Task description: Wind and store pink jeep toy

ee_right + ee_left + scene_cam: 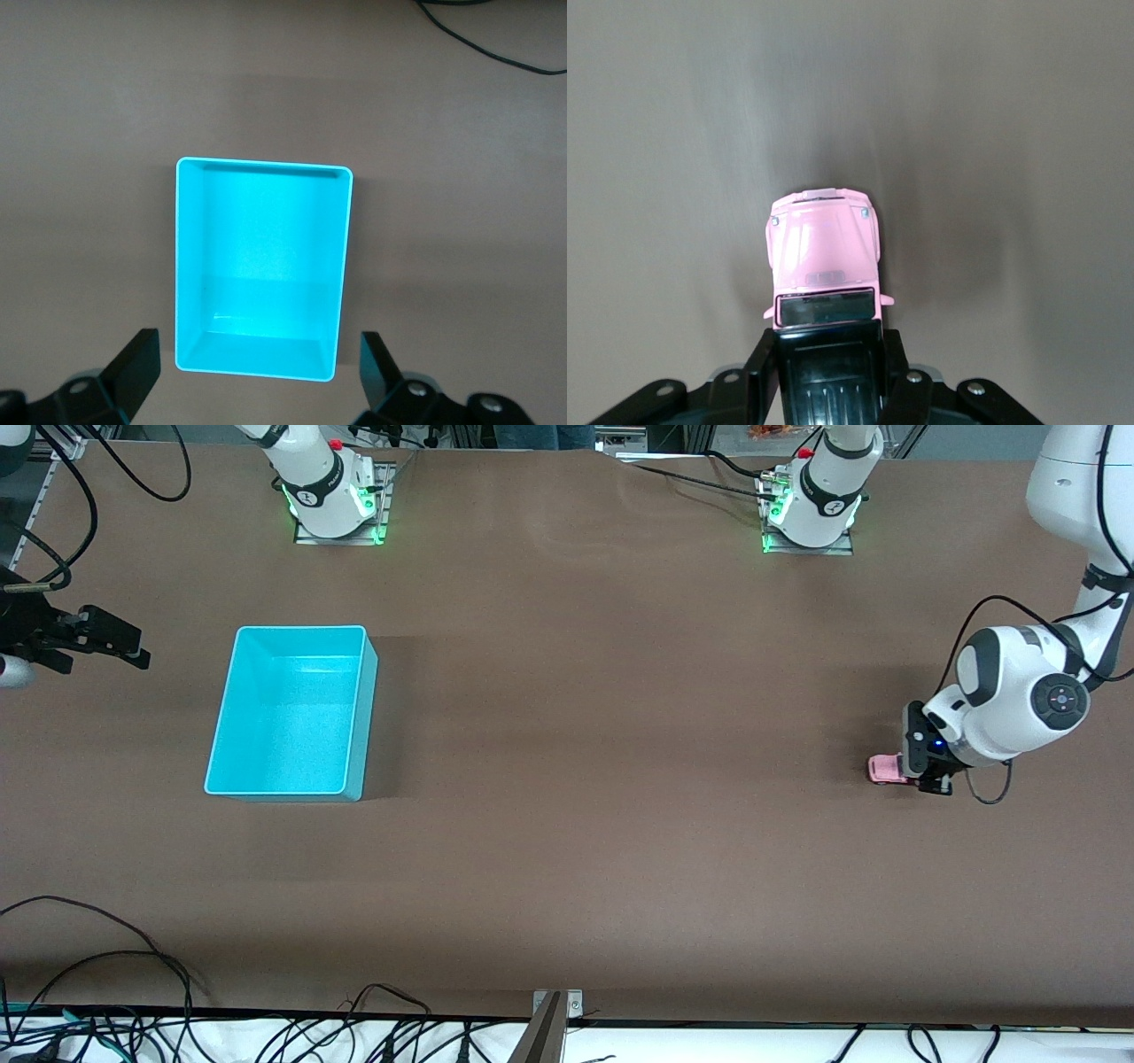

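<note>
The pink jeep toy [886, 769] stands on the brown table at the left arm's end. In the left wrist view its pink hood [824, 252] points away from the gripper and its black roof lies between the fingers. My left gripper [923, 769] [828, 345] is low at the table, with its fingers [764, 359] pressed against both sides of the jeep's black rear part. The turquoise bin [301, 630] stands empty toward the right arm's end. My right gripper [120, 642] [259, 359] waits in the air beside the bin, open and empty, with the bin's rim [261, 163] in its view.
The two arm bases [332, 491] [811, 505] stand along the table edge farthest from the front camera. Black cables [133, 992] lie along the edge nearest to it. A metal bracket [556, 1005] sits at the middle of that edge.
</note>
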`<state>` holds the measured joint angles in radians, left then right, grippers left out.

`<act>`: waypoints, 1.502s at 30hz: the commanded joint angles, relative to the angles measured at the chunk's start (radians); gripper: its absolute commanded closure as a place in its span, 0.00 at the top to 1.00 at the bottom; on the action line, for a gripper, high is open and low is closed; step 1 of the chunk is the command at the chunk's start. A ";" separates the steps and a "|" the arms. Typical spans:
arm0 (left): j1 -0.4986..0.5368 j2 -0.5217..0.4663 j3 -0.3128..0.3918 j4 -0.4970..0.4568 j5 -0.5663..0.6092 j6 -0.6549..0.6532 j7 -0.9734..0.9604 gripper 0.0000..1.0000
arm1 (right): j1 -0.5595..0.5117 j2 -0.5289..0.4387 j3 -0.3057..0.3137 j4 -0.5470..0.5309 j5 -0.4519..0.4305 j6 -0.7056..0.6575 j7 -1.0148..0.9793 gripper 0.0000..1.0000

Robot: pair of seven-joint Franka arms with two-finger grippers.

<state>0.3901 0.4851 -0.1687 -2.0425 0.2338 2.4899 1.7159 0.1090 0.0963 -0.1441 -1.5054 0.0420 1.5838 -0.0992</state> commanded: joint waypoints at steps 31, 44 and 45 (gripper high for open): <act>0.124 0.055 -0.008 0.062 0.019 -0.005 0.108 1.00 | -0.002 -0.003 0.000 0.013 -0.004 -0.018 -0.007 1.00; 0.118 0.024 -0.038 0.159 -0.001 -0.204 0.094 1.00 | -0.002 -0.003 0.001 0.013 -0.004 -0.018 -0.007 1.00; 0.113 0.020 -0.038 0.176 -0.008 -0.233 0.093 1.00 | -0.002 -0.003 0.001 0.013 -0.004 -0.018 -0.007 1.00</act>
<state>0.5042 0.5190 -0.1891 -1.9383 0.2348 2.3741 1.8024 0.1090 0.0962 -0.1441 -1.5054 0.0420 1.5838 -0.0992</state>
